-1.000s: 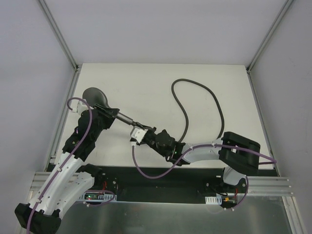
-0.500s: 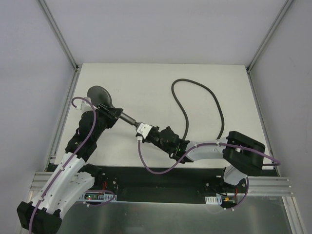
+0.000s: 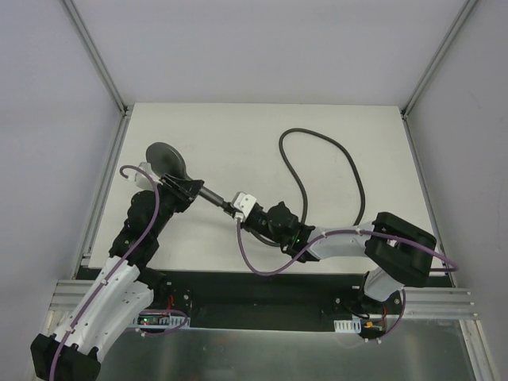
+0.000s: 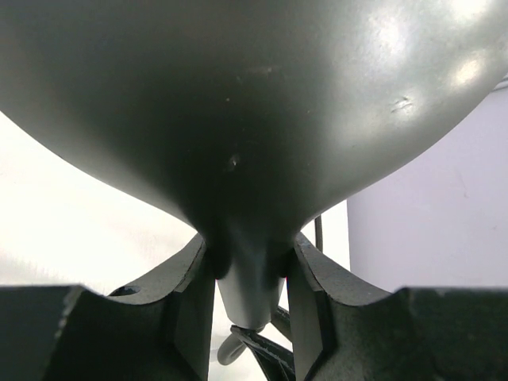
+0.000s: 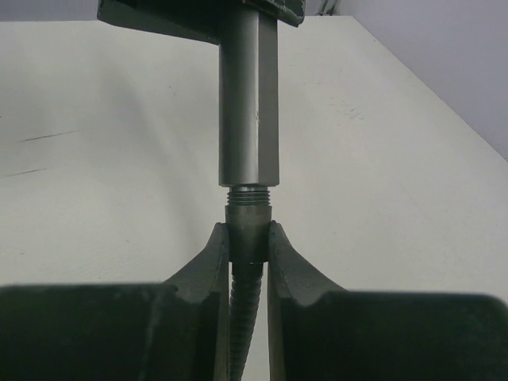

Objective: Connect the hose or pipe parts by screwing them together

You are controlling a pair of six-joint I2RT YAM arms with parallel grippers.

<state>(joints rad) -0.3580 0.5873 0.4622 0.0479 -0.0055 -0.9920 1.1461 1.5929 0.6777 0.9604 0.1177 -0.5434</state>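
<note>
Left end effector (image 4: pixel 250 290) clamps the shower head (image 4: pixel 254 103) neck; right end effector (image 5: pixel 248 242) grips the hose fitting (image 5: pixel 248 216) against the handle threads (image 5: pixel 248 193). Any tilt risks cross-threading.

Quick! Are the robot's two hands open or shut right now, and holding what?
Left gripper: shut on the shower head, at its handle.
Right gripper: shut on the hose end fitting.

Reaching inward from both sides, facing each other — clamping with the left hand (image 3: pixel 189 189), pinching steadily with the right hand (image 3: pixel 235 208).
</note>
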